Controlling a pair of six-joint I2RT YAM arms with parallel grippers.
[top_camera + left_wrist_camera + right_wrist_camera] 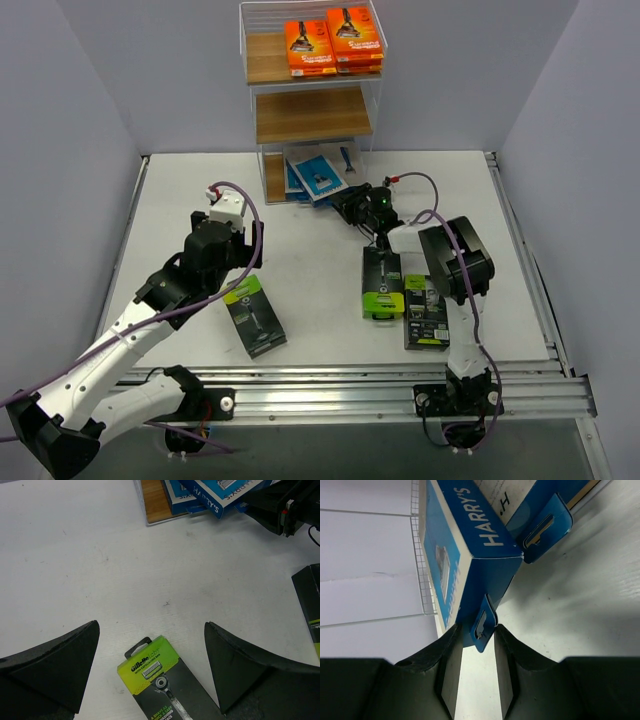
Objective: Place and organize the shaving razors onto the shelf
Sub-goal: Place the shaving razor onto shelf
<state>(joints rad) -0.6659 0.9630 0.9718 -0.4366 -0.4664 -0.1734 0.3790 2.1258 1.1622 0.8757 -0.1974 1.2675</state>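
The shelf (312,115) stands at the back with orange razor packs (333,45) stacked on its top tier. Blue-and-white razor packs (318,175) lean half out of the bottom tier. My right gripper (477,630) is at the near end of one blue pack (470,540); its jaws are narrowed, and the pack's hang tab (484,624) sits between them without being clamped. My left gripper (150,625) hangs wide open above a black, lime-topped razor pack (155,680) lying flat on the table. Two more black-and-lime packs (382,283) (426,312) lie by the right arm.
The shelf's middle board holds nothing. White walls close in on both sides of the table, and a metal rail (400,385) runs along the near edge. The right arm (455,265) reaches over the two packs beside it.
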